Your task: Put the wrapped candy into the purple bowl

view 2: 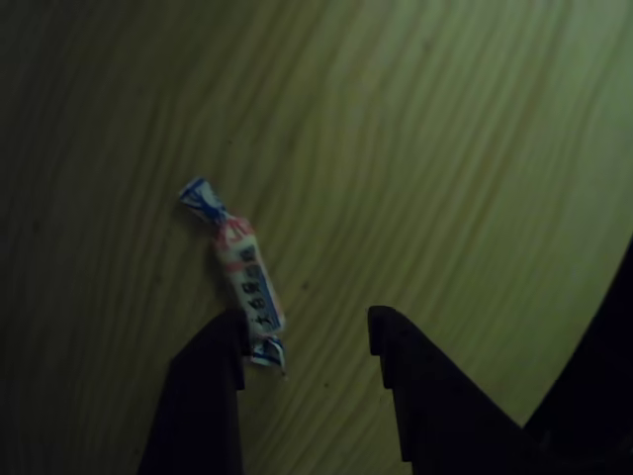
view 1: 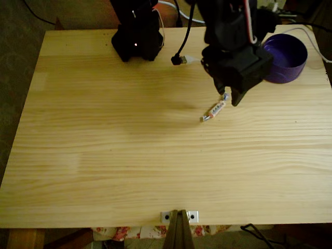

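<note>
On pale wood surface [view 1: 104,155], tiny pink-white wrapped candy [view 2: 242,272] lies w/ one twisted end beside left tip of spread black fingers [view 2: 307,332]; shift to centre it before closing. Round purple plastic bowl [view 1: 290,67] sits nearby.

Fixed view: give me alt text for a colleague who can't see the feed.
A black robot arm's open pincer hangs over a pale wooden table, its tips at the upper end of a small wrapped candy lying diagonally. A purple bowl sits at the table's far right corner, behind the arm, and a black cable plug lies near the far edge.
</note>
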`<action>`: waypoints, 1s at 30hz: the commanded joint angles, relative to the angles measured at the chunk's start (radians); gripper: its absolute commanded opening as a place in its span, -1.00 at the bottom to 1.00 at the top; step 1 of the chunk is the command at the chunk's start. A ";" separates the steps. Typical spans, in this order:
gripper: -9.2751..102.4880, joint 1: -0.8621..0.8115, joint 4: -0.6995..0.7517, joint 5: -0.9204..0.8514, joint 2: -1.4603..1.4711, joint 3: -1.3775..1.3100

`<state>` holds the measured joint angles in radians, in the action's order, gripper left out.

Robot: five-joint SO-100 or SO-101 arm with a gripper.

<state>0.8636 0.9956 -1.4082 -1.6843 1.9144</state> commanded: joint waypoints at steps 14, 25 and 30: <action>-0.39 -0.071 0.046 -0.133 0.138 -0.109; -0.38 -0.071 0.063 -0.161 0.242 -0.195; -0.38 -0.069 0.072 -0.163 0.265 -0.204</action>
<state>0.7915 1.0569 -1.5570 -1.4067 1.7794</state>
